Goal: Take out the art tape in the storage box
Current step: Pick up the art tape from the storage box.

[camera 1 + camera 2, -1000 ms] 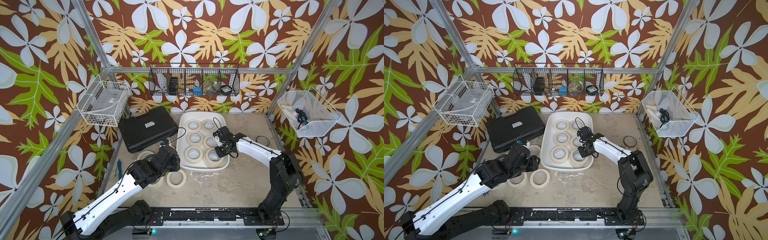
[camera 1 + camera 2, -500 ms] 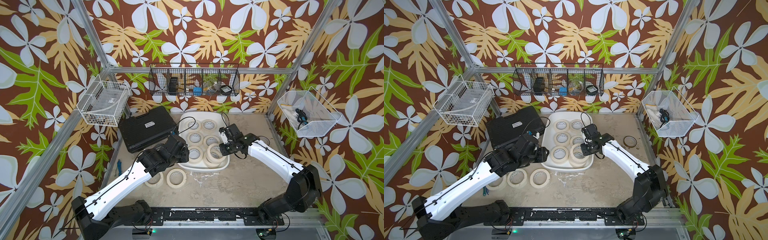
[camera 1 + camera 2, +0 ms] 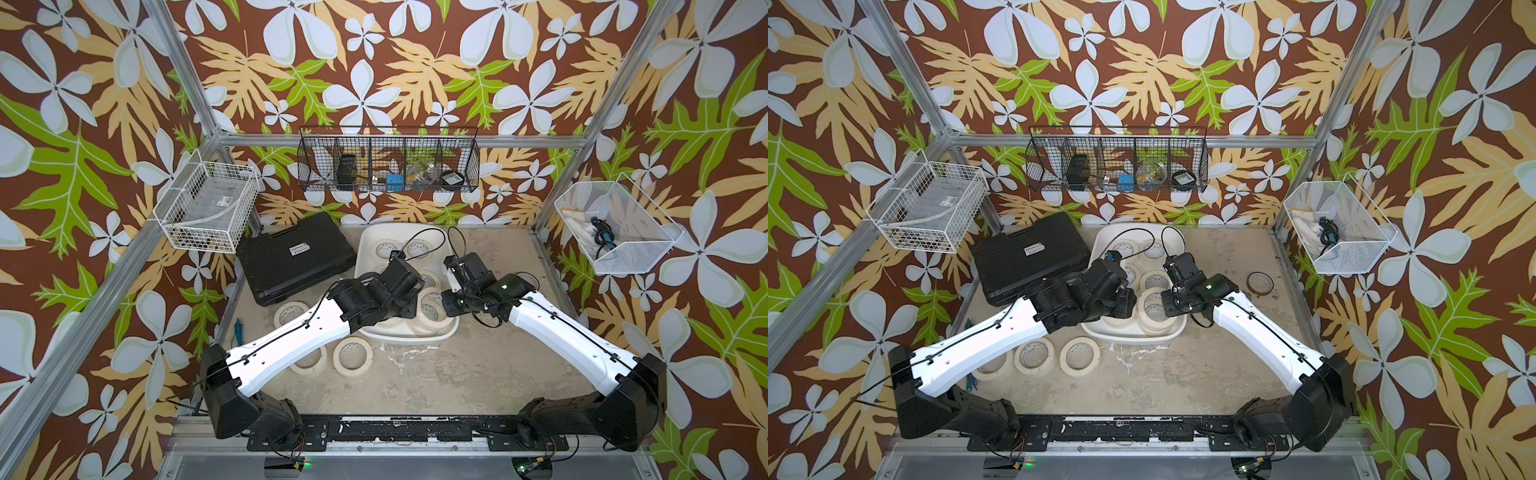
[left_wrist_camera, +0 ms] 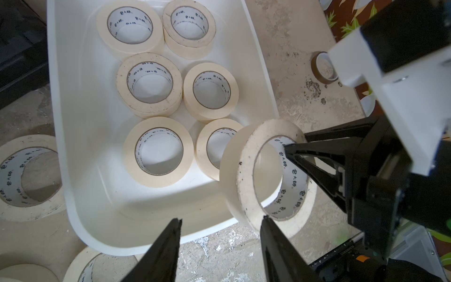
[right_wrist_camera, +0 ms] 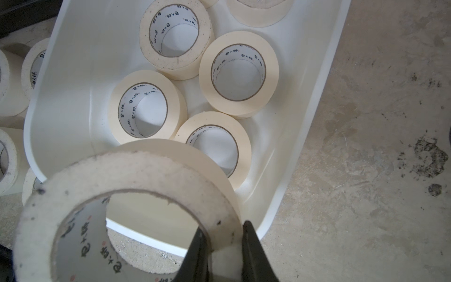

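Storage box (image 3: 365, 253): white plastic tub, rounded corners, on worktop (image 3: 457, 374) at back-centre. One long side sits just beside black hard case (image 3: 291, 257).

Contents: art tape rolls (image 4: 148, 84), cream, pale cores w/ small dark print. Qty at least 6, lying flat on box floor in two rows. A couple look stacked on a 2nd roll; can't confirm.

Held roll (image 5: 122, 175): one more roll, raised off the floor and tilted on edge over the box's near R corner, partly past the rim. Right gripper (image 5: 223, 232) is clamped on its wall, one finger inside the core, one outside. Left wrist view shows the same grip.

Left gripper (image 4: 220, 219): jaws parted, gripping nothing, hanging above the box's near rim. One fingertip is close by the held roll's lower edge; contact can't be told.

Out of box: loose rolls (image 3: 1079, 357), qty 3, flat in a row on worktop just off the box's near L corner. Rolls by the case (image 3: 291, 313), qty 2, flat nr the case's front edge.

Misc.:
- Brown tape ring (image 3: 1260, 282), on worktop nr R edge, well apart from box.
- White wire basket (image 3: 199, 232), on L frame rail.
- Black wire basket (image 3: 320, 166), on back rail, small items inside.
- White mesh basket (image 3: 636, 249), on R side.
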You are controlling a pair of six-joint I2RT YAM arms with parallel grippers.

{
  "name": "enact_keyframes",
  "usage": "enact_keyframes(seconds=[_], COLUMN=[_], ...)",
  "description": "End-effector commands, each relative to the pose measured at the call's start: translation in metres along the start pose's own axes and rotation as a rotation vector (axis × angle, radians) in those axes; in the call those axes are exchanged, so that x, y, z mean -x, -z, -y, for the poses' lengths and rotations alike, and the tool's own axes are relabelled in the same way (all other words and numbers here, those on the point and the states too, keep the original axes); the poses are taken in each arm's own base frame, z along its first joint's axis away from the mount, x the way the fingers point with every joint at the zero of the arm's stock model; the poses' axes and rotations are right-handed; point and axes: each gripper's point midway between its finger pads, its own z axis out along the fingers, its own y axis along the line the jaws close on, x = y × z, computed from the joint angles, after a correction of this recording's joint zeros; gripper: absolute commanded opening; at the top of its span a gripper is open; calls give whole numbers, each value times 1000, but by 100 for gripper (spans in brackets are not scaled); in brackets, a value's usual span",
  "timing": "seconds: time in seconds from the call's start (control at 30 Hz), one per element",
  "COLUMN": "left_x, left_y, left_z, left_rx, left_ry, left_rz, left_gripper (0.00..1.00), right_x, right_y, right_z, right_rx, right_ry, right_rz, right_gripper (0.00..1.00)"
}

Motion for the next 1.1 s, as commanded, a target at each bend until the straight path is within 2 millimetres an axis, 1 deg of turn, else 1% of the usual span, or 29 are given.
enact_keyframes(seconds=[0.0,0.17,0.37,0.4,0.43,0.53,0.57,0.6,0.67,0.73,0.8,0.87,0.97,1.07], left_x=[-2,-9,-12,-14,-15,-15,-15,-15,-15,-16,-18,-22,-26,-31], left_y=[-13,-39,-55,-58,-60,-63,-64,-64,-65,-66,-66,-67,-64,-58], left_z=[5,7,13,13,13,12,12,12,13,15,16,17,18,16], left_rx=[29,58,61,65,68,76,76,75,71,59,50,39,14,0], left_ry=[-23,-46,-54,-56,-55,-53,-51,-51,-43,-40,-36,-34,-26,-16], left_rz=[-2,-38,-59,-65,-69,-70,-70,-69,-64,-69,-74,-85,-96,-106], left_gripper=[57,57,56,55,52,38,31,28,26,23,21,20,20,20], right_x=[2,2,2,1,0,-1,-1,-1,1,4,7,13,21,28], right_y=[3,7,7,7,6,4,5,5,7,11,17,27,44,63], right_z=[-1,-3,-2,-2,-2,-1,-1,-1,-1,-2,0,0,0,-1], right_rx=[-6,-1,-4,-3,-4,-7,-7,-8,-7,3,-3,1,12,36], right_ry=[-25,-29,-32,-32,-32,-34,-34,-33,-27,-12,-6,-2,-7,-14], right_rz=[18,29,32,32,28,23,25,26,34,54,82,118,175,242], right_gripper=[0,0,0,1,2,8,12,15,23,34,41,48,55,57])
